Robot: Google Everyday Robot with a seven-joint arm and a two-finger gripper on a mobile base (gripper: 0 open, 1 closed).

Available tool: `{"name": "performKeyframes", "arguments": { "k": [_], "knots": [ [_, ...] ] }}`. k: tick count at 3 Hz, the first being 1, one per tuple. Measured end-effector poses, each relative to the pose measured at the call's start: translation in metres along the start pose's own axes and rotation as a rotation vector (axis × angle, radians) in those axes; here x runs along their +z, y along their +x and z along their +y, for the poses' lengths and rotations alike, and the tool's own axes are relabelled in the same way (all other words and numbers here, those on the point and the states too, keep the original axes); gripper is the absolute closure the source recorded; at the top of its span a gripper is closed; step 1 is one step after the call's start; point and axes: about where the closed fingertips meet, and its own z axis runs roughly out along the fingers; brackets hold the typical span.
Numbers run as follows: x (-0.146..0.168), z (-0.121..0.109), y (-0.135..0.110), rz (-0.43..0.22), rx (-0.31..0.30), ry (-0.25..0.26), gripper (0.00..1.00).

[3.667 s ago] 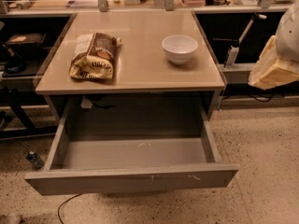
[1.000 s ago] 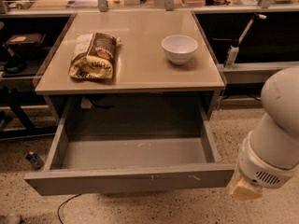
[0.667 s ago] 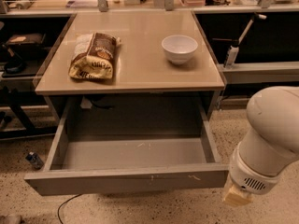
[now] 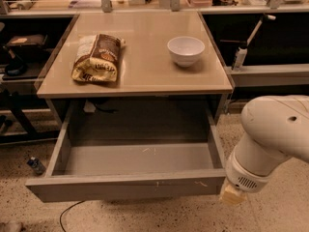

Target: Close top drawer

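Top drawer (image 4: 125, 187) pulled far out from under counter (image 4: 149, 66). Tool (image 4: 232, 195) low beside front's right corner, probably staged for inward push; opening cannot tell.

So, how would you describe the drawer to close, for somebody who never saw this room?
Find the beige table holding a brown bag and a white bowl. Under its top sits a wide grey drawer, with the robot's hand beside its right front corner. Unlike everything around, it is pulled out, empty, with a flat, faintly scratched front.
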Motion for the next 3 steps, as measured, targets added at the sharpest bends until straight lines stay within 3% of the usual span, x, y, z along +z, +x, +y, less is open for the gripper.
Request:
{"name": "performKeyframes", "arguments": {
  "k": [3],
  "knots": [
    [0.041,-0.023,-0.029,-0.021,-0.002,-0.028,1.0]
  ]
}}
